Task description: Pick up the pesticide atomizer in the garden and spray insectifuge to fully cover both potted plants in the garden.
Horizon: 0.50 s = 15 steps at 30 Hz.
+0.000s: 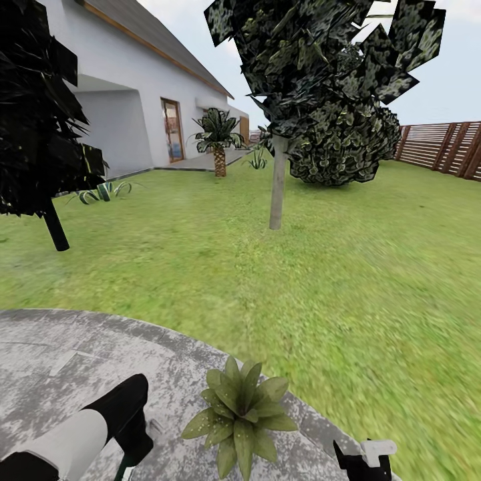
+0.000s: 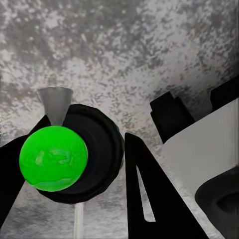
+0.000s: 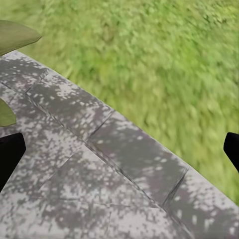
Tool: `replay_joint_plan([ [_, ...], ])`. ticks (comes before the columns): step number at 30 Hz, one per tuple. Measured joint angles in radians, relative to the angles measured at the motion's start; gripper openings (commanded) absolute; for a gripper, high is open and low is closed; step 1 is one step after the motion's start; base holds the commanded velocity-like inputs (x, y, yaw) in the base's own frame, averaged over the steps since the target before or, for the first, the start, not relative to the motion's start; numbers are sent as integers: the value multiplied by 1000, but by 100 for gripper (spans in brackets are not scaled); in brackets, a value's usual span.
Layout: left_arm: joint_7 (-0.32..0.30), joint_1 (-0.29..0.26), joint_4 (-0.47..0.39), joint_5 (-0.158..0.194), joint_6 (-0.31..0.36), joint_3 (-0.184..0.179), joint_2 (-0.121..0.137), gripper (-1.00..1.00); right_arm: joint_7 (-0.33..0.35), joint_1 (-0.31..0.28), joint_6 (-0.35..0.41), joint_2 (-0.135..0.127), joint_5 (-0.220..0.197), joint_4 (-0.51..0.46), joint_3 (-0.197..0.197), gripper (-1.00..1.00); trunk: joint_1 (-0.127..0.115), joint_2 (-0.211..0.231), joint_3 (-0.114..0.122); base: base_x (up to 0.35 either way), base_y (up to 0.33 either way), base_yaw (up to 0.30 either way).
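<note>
A green lawn (image 1: 321,267) lies around a round stone patio (image 1: 60,361), with a house (image 1: 133,87), trees and a fence (image 1: 444,147) behind. The left gripper (image 2: 74,164) is closed on the atomizer (image 2: 54,158), above the patio. One potted plant (image 1: 239,415) stands between both grippers, near the patio edge. The right gripper (image 1: 364,457) is wide open, holding nothing, beside open grass.

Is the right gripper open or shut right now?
Open. In the right wrist view its two dark fingertips sit at opposite edges, with bare stone patio between them and nothing held.
</note>
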Motion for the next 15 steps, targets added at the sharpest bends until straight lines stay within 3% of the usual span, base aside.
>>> replay_joint_plan([
  [3,-1,-10,-3,6,5,2,-14,-100,0,0,0,0,0,0,0,100,0,0,0,0,0,0],
  [8,-7,-84,-5,10,7,2,-32,-100,0,0,0,0,0,0,0,100,0,0,0,0,0,0],
  [11,-90,-144,-6,3,6,0,-36,-100,0,0,0,0,0,0,0,100,0,0,0,0,0,0],
  [15,-125,-174,-6,-1,5,-2,-37,-100,0,0,0,0,0,0,0,100,0,0,0,0,0,0],
])
